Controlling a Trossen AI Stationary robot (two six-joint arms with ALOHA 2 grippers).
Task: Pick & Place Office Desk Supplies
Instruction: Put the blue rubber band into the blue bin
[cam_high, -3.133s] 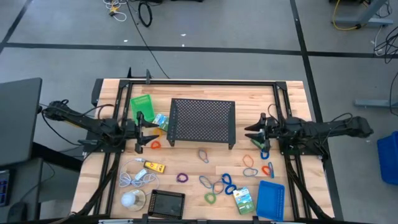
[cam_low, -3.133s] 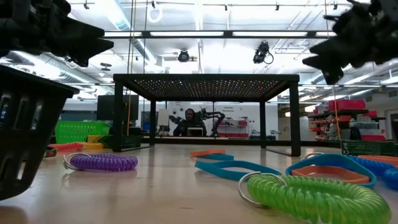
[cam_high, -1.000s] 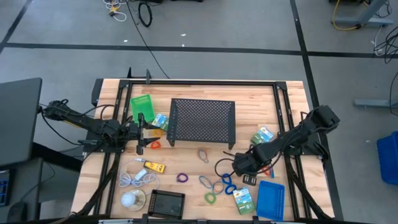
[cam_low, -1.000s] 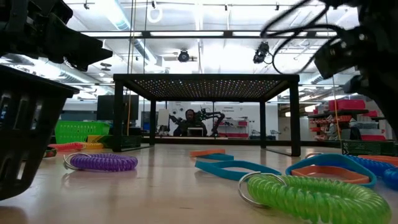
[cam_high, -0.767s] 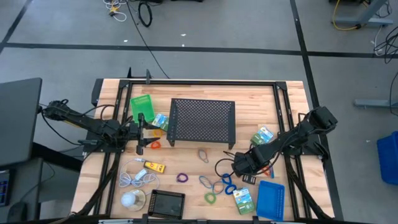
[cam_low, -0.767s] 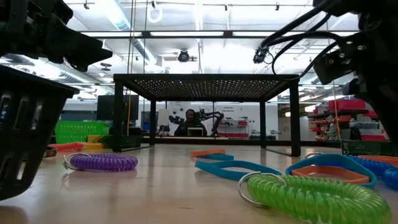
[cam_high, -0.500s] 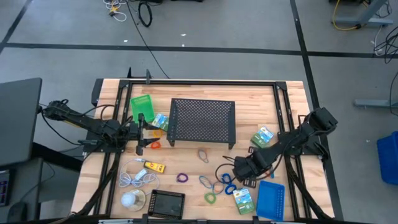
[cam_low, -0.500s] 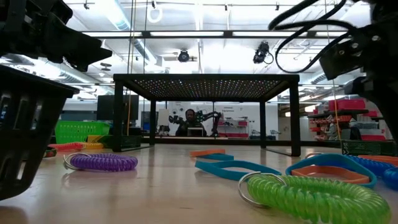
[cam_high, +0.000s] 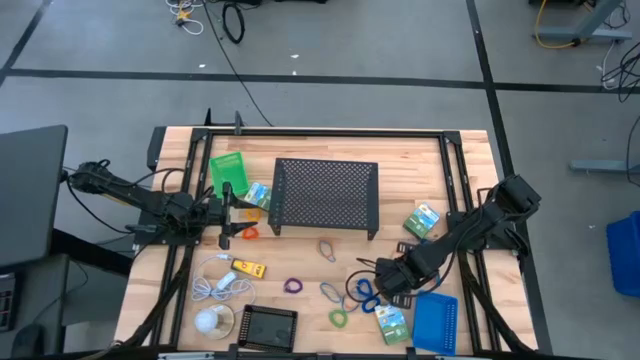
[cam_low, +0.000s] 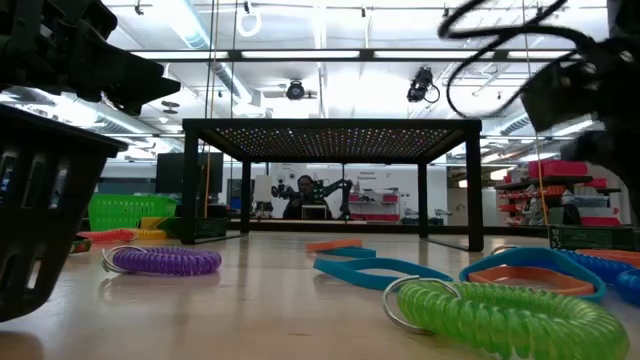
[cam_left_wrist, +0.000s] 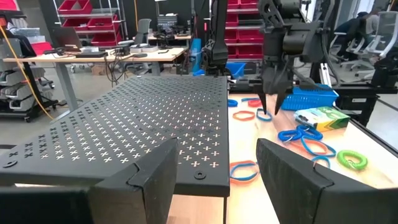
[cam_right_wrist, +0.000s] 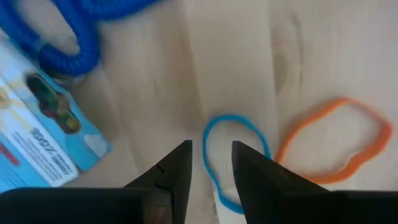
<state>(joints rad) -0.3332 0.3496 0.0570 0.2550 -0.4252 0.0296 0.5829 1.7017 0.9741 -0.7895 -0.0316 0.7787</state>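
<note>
Blue loop (cam_right_wrist: 235, 162) partly behind right gripper (cam_right_wrist: 210, 163)

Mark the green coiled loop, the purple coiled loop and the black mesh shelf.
green coiled loop (cam_low: 505, 318): low view, middle of the coil.
purple coiled loop (cam_low: 165, 261): low view, centre of the coil.
black mesh shelf (cam_high: 326, 189): high view, centre of its perforated top.

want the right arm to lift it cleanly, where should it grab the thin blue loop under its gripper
Grip the thin blue loop on one side of its band, coming straight down. It lies flat on the wood, so the right gripper should straddle the band, clear of the orange loop beside it.
</note>
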